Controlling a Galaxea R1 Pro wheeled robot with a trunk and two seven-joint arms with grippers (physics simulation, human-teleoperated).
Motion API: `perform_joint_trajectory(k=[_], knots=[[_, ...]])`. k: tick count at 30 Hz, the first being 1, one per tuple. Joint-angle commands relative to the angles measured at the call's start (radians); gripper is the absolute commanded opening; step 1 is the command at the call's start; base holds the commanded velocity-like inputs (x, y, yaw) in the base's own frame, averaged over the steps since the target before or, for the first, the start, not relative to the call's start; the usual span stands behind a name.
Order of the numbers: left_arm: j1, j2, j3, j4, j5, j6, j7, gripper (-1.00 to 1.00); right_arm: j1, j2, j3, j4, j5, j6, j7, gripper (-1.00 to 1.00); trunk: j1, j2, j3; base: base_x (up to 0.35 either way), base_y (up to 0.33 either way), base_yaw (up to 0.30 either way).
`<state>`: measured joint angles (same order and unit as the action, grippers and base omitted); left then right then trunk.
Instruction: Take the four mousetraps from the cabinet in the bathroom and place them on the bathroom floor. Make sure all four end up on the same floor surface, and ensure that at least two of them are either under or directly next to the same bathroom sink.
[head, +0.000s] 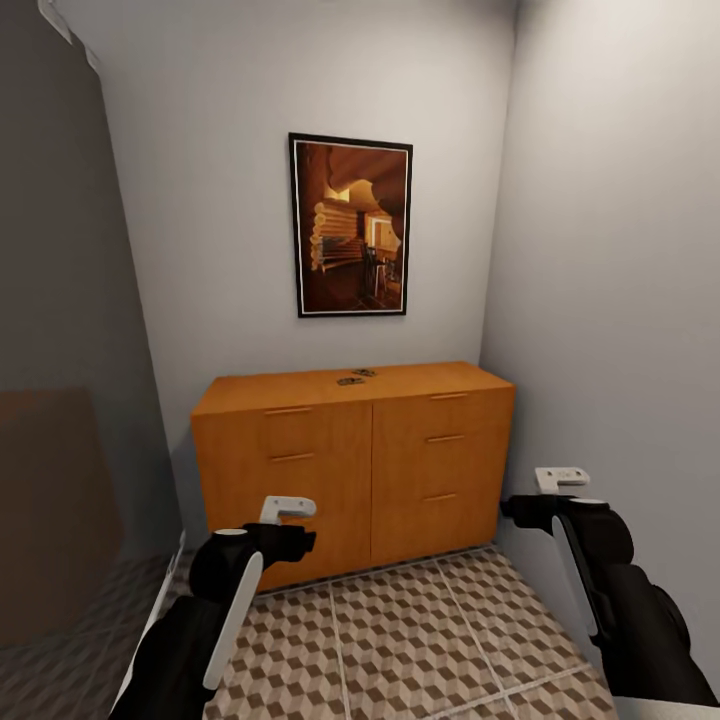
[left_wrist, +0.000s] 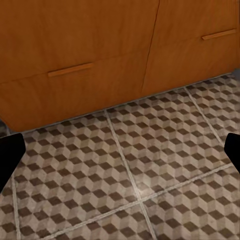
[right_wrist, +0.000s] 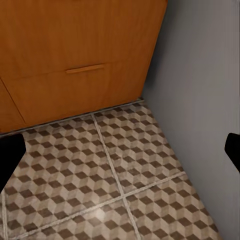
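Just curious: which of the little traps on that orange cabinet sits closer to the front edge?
The mousetrap on the left; the other mousetrap lies slightly behind it, nearer the wall.

The left gripper (left_wrist: 120, 150) is spread wide, one dark fingertip (left_wrist: 10, 152) at each side edge of the frame, nothing between them. Below and ahead of the gripper lies the bathroom floor (left_wrist: 125, 165), cube-patterned tiles with pale grout lines. Beyond the fingertips stands the cabinet (left_wrist: 100, 45), its base meeting the floor. Two bar handles (left_wrist: 71, 69) cross its drawer fronts.
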<state>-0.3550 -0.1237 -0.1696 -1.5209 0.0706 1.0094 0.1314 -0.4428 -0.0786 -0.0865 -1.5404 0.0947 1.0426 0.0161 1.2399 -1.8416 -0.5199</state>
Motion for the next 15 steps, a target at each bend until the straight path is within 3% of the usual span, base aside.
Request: perform_joint_trajectory(k=[1,15], knots=[[-0.001,0.000,-0.002,-0.001,0.008,0.004,0.009,1.00,-0.001,0.000,0.001,-0.001,0.007,0.005,0.003,1.00,-0.004,0.007,0.002,0.000,0.000,0.000],[-0.001,-0.001,-0.005,-0.002,0.008,-0.006,0.009,1.00,-0.018,0.000,0.001,0.000,0.007,0.005,-0.022,1.00,-0.058,0.105,0.046,0.000,0.000,0.000]])
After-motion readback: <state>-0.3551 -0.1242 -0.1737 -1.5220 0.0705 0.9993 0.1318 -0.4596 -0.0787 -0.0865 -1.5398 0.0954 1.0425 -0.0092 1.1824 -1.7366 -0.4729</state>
